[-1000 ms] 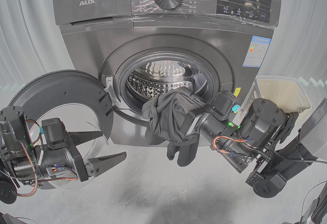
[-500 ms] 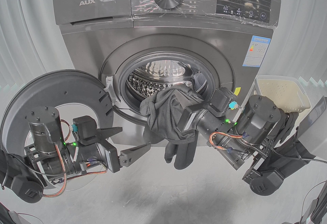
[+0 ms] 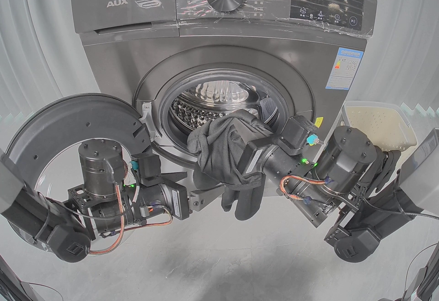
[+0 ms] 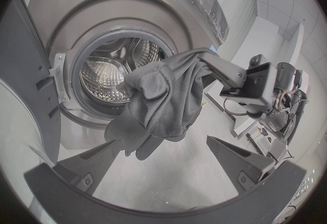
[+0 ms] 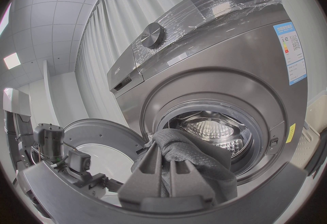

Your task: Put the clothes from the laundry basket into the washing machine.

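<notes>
Tips of the right gripper (image 5: pixel 166 165) lost under the dark garment (image 3: pixel 218 151) in head view, laundry basket (image 3: pixel 388 123) partly hidden behind right arm (image 3: pixel 347 160), contents impossible to tell, lower rim of the drum (image 3: pixel 201 117) screened by cloth.

Head camera above facing washing machine (image 3: pixel 123 59), wrist cameras close, sharing its drum (image 3: pixel 201 112)

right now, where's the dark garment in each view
Head view: the dark garment hangs at centre, in front of the drum opening's lower rim.
Left wrist view: the garment sits mid-picture, just beyond the open left claw, partly covering the opening.
Right wrist view: the garment is pinched in the right claw, before the opening.
Shared landmark: the shiny drum opening.
</notes>
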`<state>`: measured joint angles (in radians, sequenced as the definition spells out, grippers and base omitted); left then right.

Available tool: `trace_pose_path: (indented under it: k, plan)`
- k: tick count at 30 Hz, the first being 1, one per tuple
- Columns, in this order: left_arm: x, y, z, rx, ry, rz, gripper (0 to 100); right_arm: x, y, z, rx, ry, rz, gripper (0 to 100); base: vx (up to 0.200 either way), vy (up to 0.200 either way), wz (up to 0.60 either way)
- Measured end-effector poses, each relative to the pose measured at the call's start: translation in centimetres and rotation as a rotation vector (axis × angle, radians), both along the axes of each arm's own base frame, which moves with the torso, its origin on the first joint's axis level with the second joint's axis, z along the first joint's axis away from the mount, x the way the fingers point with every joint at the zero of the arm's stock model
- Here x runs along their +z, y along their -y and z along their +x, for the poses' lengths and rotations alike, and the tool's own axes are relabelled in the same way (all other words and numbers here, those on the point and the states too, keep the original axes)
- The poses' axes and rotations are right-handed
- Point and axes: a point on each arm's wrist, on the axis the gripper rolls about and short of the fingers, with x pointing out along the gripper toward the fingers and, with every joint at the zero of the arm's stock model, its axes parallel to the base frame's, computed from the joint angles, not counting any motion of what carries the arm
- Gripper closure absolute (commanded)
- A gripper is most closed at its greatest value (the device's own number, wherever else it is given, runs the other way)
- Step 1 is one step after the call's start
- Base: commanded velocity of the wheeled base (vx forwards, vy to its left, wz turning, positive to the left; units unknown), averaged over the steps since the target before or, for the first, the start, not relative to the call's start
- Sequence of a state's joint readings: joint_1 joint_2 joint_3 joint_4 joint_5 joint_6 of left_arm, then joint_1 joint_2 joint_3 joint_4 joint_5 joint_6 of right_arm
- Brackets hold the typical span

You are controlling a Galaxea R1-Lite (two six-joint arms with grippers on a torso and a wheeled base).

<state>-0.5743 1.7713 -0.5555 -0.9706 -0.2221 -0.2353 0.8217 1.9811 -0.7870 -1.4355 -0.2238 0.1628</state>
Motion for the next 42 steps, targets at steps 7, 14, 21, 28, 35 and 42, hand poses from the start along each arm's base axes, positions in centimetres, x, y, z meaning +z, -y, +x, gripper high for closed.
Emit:
trace_pose_path:
  k: [7, 14, 21, 28, 35, 42]
  plan:
    - [-0.7, 0.9, 1.3, 0.002, -0.04, -0.026, 0, 0.0, 0.0, 0.0, 0.0, 0.003, 0.003, 100, 0.0, 0.0, 0.0]
    - [-0.8, 2.0, 2.1, -0.011, -0.034, -0.046, 0, -0.1, 0.0, -0.1, 0.002, 0.003, 0.003, 100, 0.0, 0.0, 0.0]
    - [-1.0, 3.2, 2.9, -0.021, 0.006, -0.073, 0, -0.1, -0.1, -0.1, 0.004, 0.001, 0.002, 100, 0.0, 0.0, 0.0]
    - [-1.4, 3.7, 3.4, -0.024, 0.035, -0.094, 0, -0.3, 0.0, -0.2, 0.003, -0.003, -0.002, 100, 0.0, 0.0, 0.0]
    - [-1.5, 3.9, 3.6, -0.026, 0.058, -0.103, 100, -0.4, -0.1, -0.3, 0.007, -0.005, -0.003, 100, 0.0, 0.0, 0.0]
    - [-1.7, 4.1, 4.0, -0.01, 0.124, -0.142, 100, -0.5, -0.1, -0.3, 0.009, -0.007, -0.005, 100, 0.0, 0.0, 0.0]
